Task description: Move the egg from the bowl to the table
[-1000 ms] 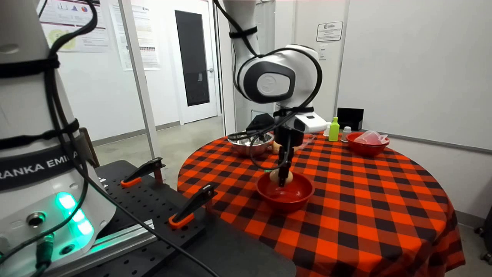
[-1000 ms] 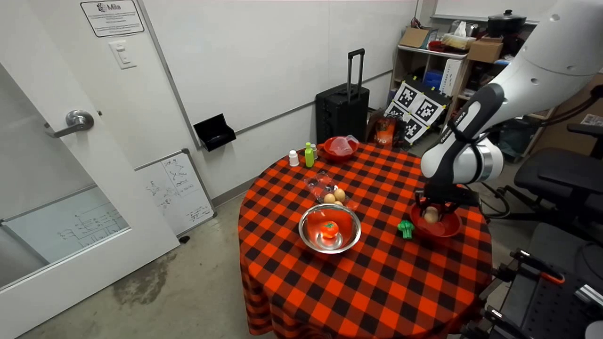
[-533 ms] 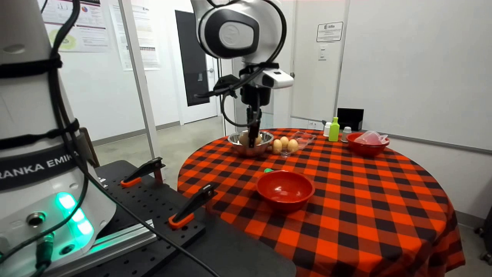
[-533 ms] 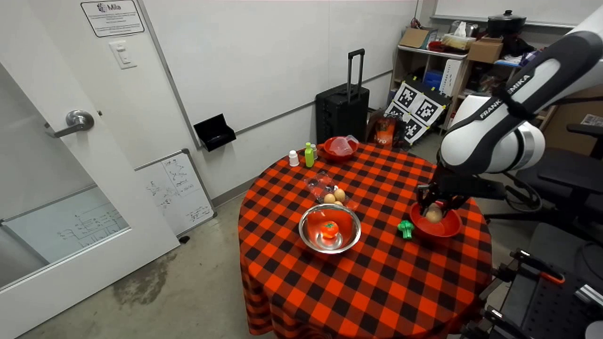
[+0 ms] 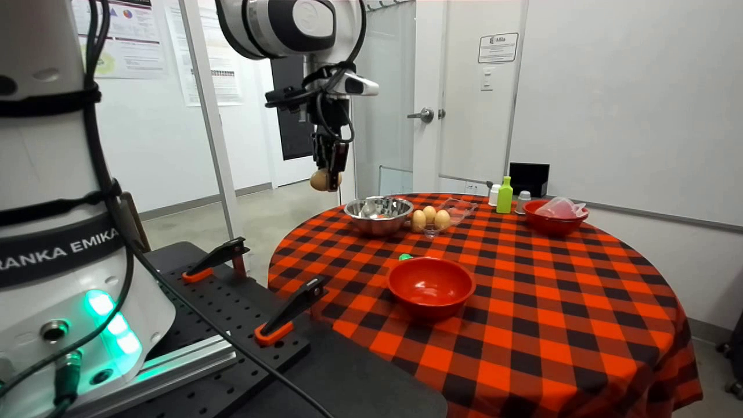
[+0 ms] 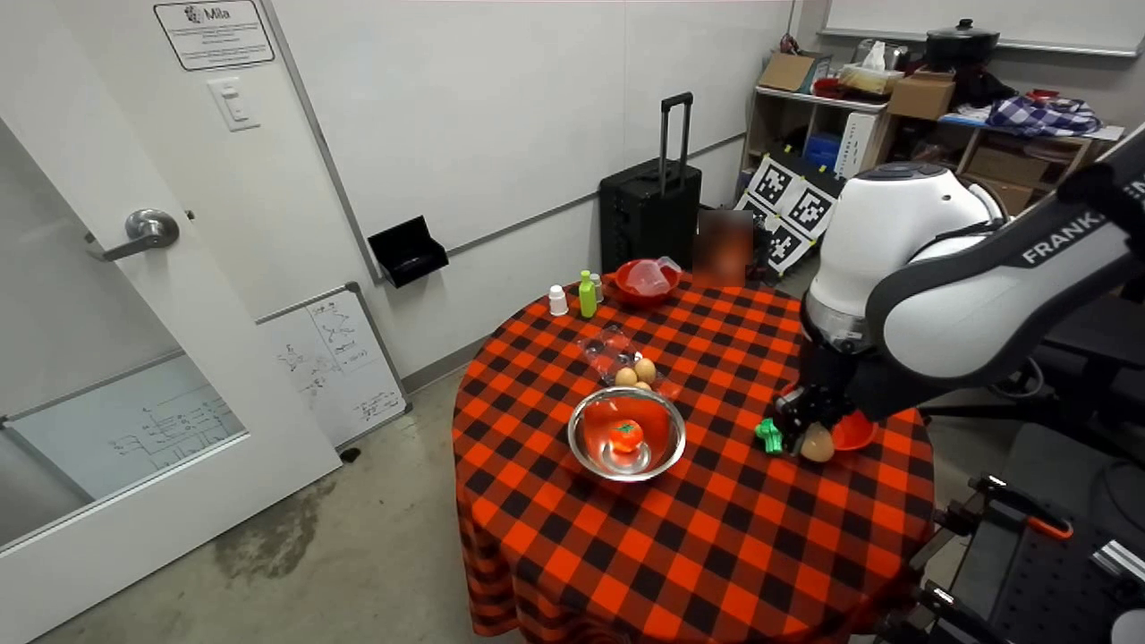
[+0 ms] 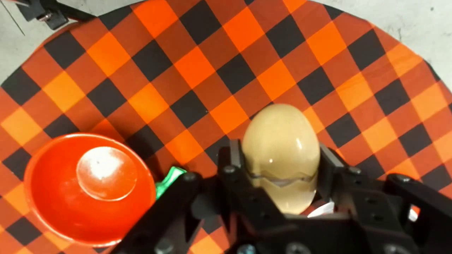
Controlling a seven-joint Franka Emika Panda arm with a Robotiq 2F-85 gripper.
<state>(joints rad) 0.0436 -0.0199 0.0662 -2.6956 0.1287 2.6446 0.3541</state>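
My gripper is shut on a tan egg and holds it in the air above the table. In the wrist view the egg sits upright between both fingers, with a zigzag seam low on it. The red bowl has no egg in it; in the wrist view the bowl is left of my gripper. In an exterior view the egg shows in front of the bowl, which the gripper partly hides.
A green toy broccoli lies beside the red bowl. A metal bowl holds a tomato. Several eggs sit in a clear carton. Bottles and another red bowl stand at the table's edge.
My gripper has risen out of the red bowl with the egg and moved sideways, away from above it. The bowls, broccoli and other eggs have not moved.
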